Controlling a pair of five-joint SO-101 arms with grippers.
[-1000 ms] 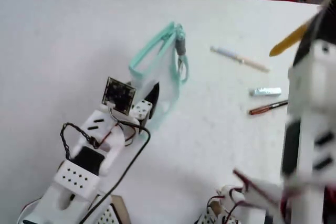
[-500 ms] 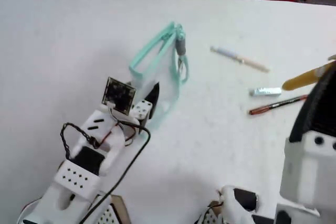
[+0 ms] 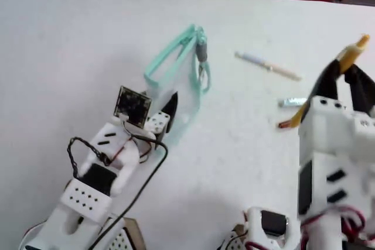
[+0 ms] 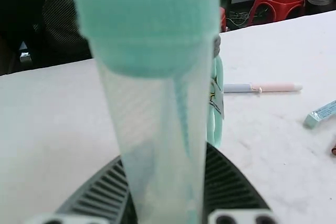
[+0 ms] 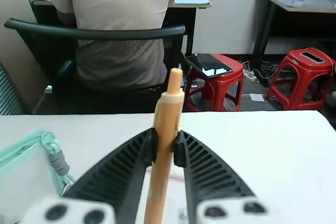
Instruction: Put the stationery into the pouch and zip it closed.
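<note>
A mint-green pouch (image 3: 179, 77) stands on edge in the middle of the table, its top open and the zip pull (image 3: 201, 51) at the far end. My left gripper (image 3: 167, 112) is shut on the pouch's near end, and the pouch (image 4: 157, 93) rises between its fingers (image 4: 231, 192). My right gripper (image 3: 343, 80) hangs above the table's right side, shut on an orange pen (image 3: 353, 52). That orange pen (image 5: 165, 145) stands upright between the jaws, with the pouch (image 5: 26, 163) off to one side. A pastel pen (image 3: 266, 65), a small silver stick (image 3: 291, 102) and a red pen (image 3: 286, 124) lie on the table.
The white table (image 3: 76, 39) has bare room left of and behind the pouch. The right arm's body (image 3: 328, 162) covers the near right corner. Red stools (image 5: 310, 72) and a seated person's chair (image 5: 94, 51) stand beyond the far edge.
The right arm has swung with the orange pen in it, and its gripper now stands over the loose items on the right. The left arm and the pouch have kept still.
</note>
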